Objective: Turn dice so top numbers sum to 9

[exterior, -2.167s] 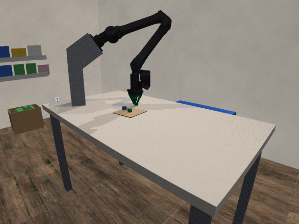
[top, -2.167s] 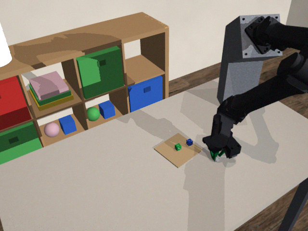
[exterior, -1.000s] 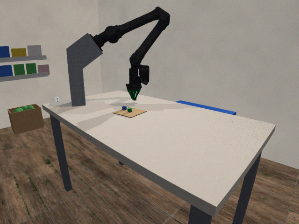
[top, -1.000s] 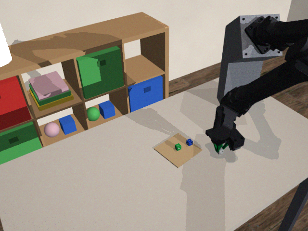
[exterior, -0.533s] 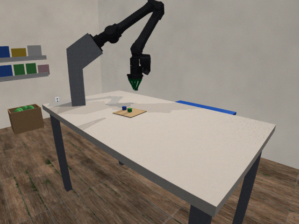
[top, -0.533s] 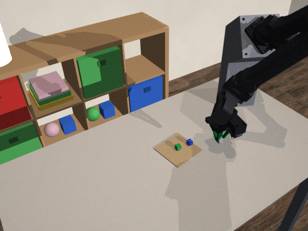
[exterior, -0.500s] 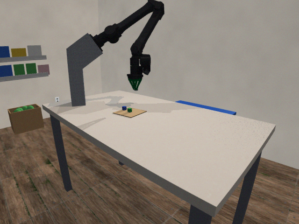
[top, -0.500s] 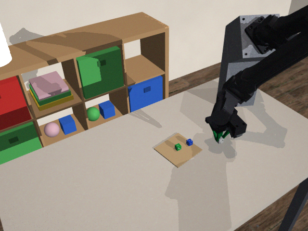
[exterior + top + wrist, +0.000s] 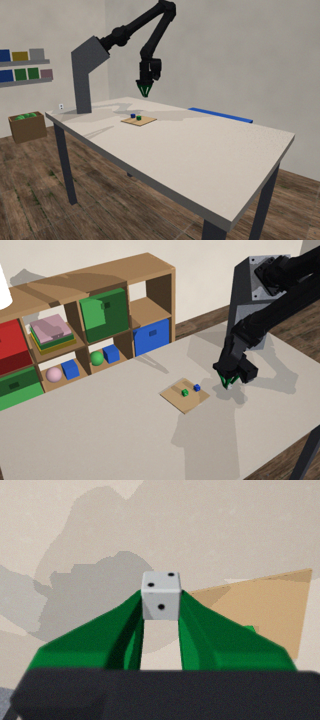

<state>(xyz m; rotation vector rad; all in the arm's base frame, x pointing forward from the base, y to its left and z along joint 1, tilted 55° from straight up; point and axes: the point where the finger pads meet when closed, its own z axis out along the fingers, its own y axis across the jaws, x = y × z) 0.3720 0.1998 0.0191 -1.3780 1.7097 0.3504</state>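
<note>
A white die (image 9: 229, 386) (image 9: 161, 595) is held between the green fingertips of my gripper (image 9: 227, 386) (image 9: 145, 96) (image 9: 161, 598), above the table beside the mat. In the wrist view one of its faces shows two pips and another shows one. The tan square mat (image 9: 184, 407) (image 9: 140, 124) (image 9: 280, 600) lies flat on the table. A green die (image 9: 184, 392) (image 9: 138, 118) sits near its middle; only a bit of it shows in the wrist view. A blue die (image 9: 196, 387) (image 9: 132, 115) sits near the mat's edge. Their top numbers are too small to read surely.
The grey arm mount (image 9: 241, 291) (image 9: 84, 85) stands on the table (image 9: 116, 426) (image 9: 206, 155). A wooden shelf (image 9: 152, 309) with bins, blocks and balls stands beyond the table's edge. A brown box (image 9: 28, 129) of green balls stands on the floor.
</note>
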